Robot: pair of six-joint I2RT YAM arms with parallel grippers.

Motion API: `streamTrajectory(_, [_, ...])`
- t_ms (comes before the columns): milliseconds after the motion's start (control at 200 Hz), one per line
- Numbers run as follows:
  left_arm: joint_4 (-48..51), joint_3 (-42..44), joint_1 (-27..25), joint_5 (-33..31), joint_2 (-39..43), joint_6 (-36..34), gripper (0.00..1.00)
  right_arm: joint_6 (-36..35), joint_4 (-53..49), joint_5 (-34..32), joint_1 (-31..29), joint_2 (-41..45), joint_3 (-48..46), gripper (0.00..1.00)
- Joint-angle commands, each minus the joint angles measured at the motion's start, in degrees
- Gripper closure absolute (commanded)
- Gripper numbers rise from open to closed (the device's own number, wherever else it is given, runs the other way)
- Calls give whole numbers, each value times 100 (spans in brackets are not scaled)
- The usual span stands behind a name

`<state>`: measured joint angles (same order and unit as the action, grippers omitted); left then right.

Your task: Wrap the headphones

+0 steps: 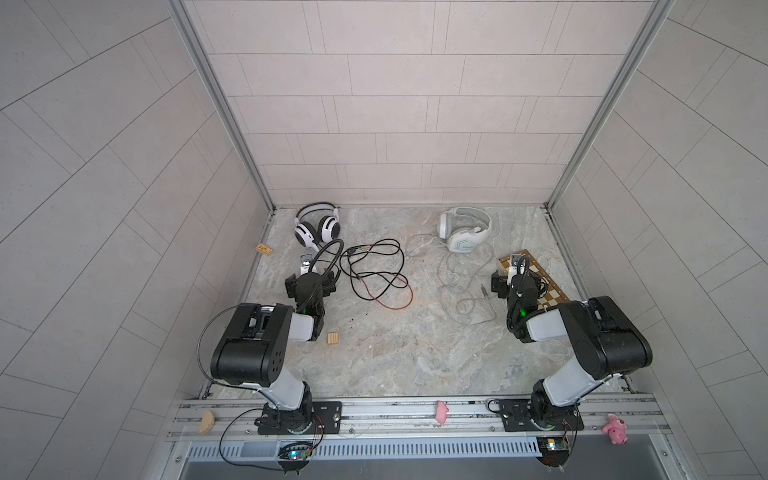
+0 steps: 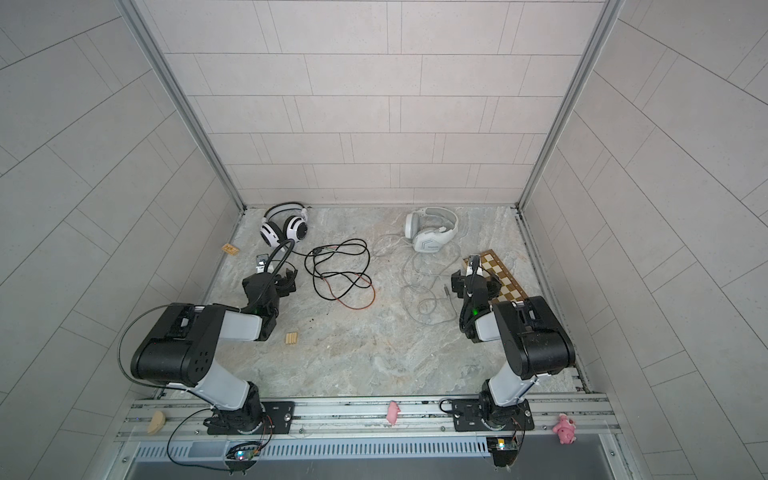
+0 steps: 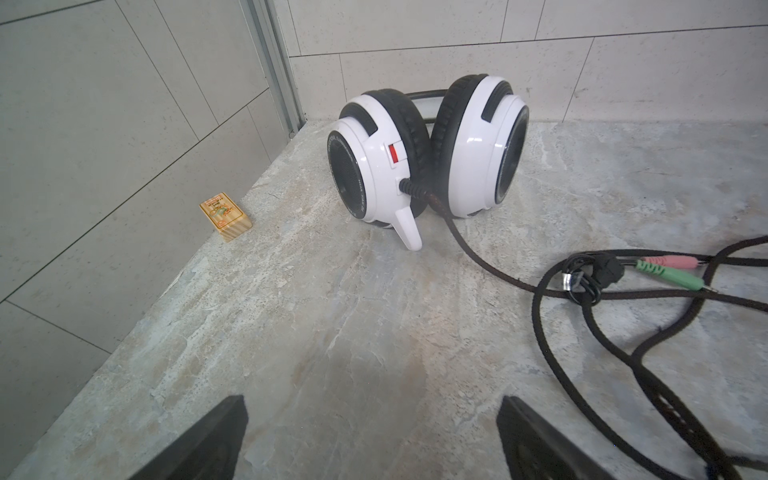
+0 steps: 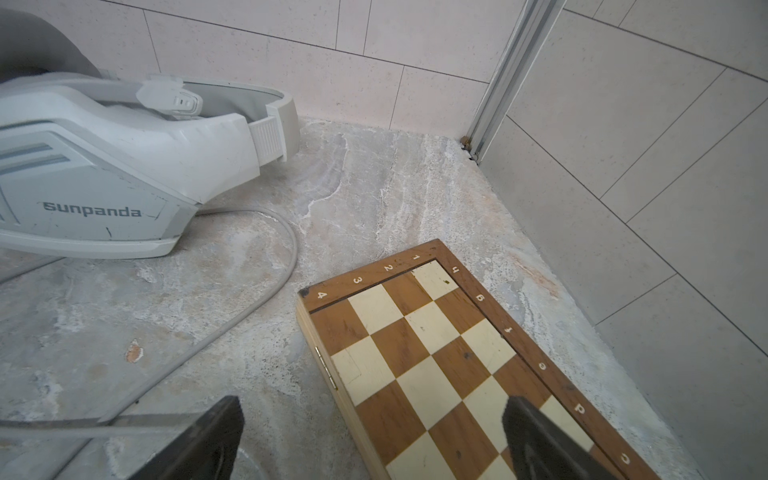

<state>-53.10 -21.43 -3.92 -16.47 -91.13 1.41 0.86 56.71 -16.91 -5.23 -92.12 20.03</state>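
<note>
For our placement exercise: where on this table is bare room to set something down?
Free: the table's broad near stretch between front rail and small wooden block. Crowded: the far half, with black cable, whitish cable and chessboard.

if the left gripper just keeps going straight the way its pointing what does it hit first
Probably bare table: the open left gripper looks angled downward. Beyond that patch, the white headset stands in line. Depth is hard to judge.

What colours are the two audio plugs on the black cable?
The plugs are pink and green; left wrist view.
</note>
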Motion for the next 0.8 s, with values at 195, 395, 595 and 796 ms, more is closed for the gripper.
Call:
streamTrajectory(195, [-283,161,-27,316,342,-176,0,-186,394,-234,-152,768,-393,1])
streamTrajectory(395, [834,104,-47,768,1509,-356,0,540,-1606,-200,-355,2984,-595,0])
streamTrajectory(595, [3213,-442,-51,1105,2933,1899,0,1965,-4196,806,-139,4598,32,0])
streamTrajectory(796, [2023,-64,-127,3225,2541,3881,0,2347,-5987,1814,-132,3848,1487,6])
